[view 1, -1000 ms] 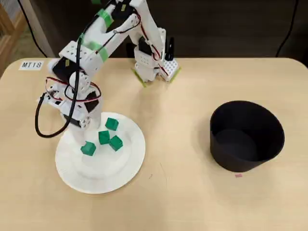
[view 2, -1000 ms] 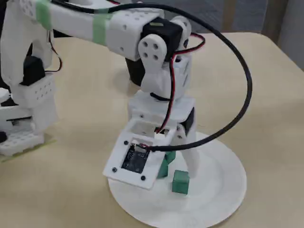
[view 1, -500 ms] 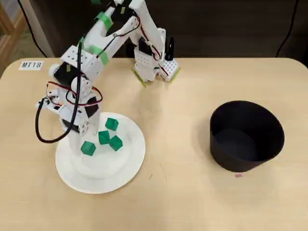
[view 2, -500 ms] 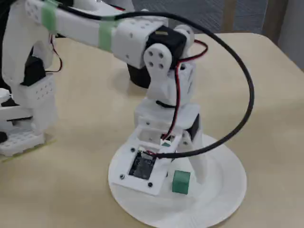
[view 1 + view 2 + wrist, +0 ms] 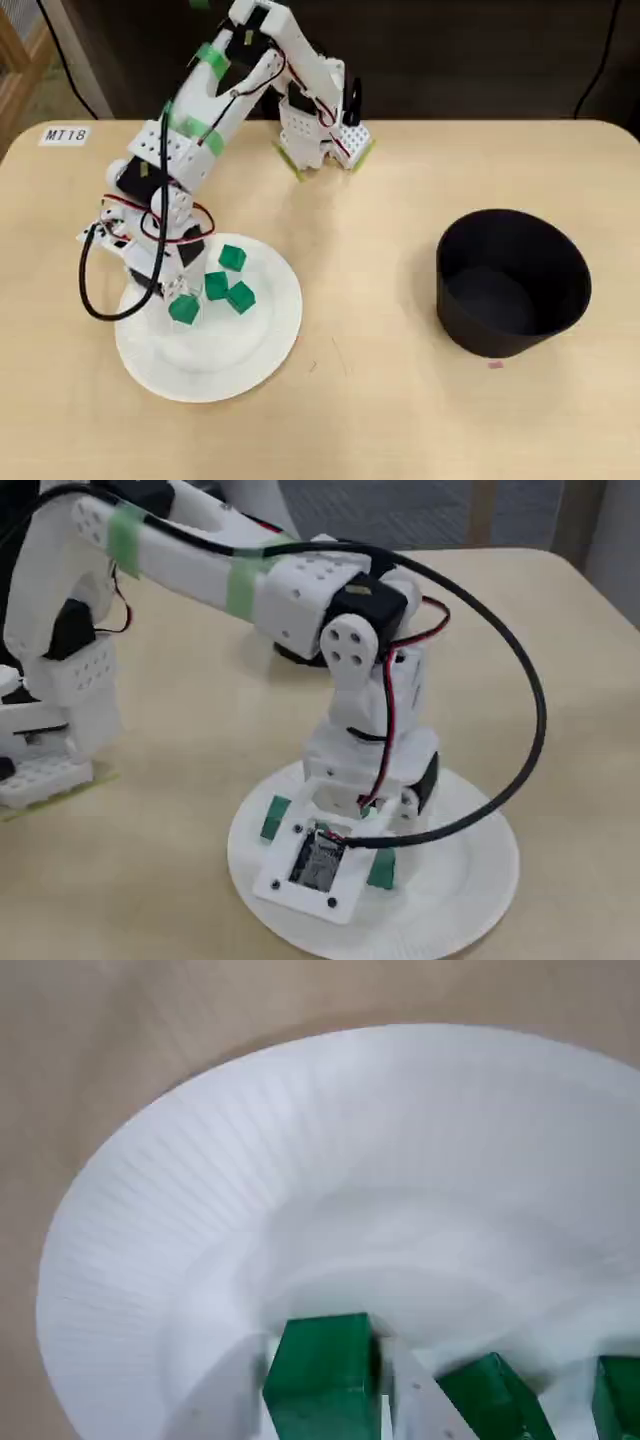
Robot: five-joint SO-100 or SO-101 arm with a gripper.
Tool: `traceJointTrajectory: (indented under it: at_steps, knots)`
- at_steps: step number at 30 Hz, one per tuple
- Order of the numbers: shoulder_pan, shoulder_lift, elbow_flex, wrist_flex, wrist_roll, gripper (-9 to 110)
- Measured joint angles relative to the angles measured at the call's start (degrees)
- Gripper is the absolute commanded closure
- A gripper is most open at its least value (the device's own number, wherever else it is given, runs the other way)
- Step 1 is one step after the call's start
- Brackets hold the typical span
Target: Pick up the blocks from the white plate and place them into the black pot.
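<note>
The white plate (image 5: 255, 345) lies at the left of the table in the overhead view, with four green blocks on it. My gripper (image 5: 180, 300) reaches down over the plate's left part. In the wrist view its white fingers (image 5: 412, 1400) stand tight on both sides of one green block (image 5: 325, 1370), low over the plate (image 5: 200, 1210). Three more blocks (image 5: 231, 257) (image 5: 215, 286) (image 5: 240, 297) lie just to the right. The black pot (image 5: 510, 285) stands far right and looks empty. In the fixed view the gripper hides most of the blocks; two green blocks (image 5: 275, 818) (image 5: 382, 868) show on the plate (image 5: 460, 890).
The arm's base (image 5: 320, 140) is clamped at the table's back edge. A black cable (image 5: 95, 290) loops off the wrist over the plate's left rim. A label (image 5: 66, 134) sits at the back left. Bare tabletop lies between plate and pot.
</note>
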Motion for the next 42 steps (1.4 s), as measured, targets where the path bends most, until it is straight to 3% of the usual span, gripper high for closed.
traceJointTrajectory:
  at_steps: [8,15,19,28,31,35,42]
  knots:
    - [-1.85,-3.96,-12.48,7.73,-2.29,104]
    - [-5.71,8.88,-15.91,13.54,2.11,104]
    - [-14.94,16.96,-19.34,18.28,6.06,104]
    - [-46.93,25.75,-19.34,20.65,12.74,104]
    - [-56.43,29.09,-15.03,17.14,13.8,104]
    - [-65.21,36.39,2.64,2.64,14.68,104]
    - [-70.58,33.49,16.79,-8.88,12.92,104]
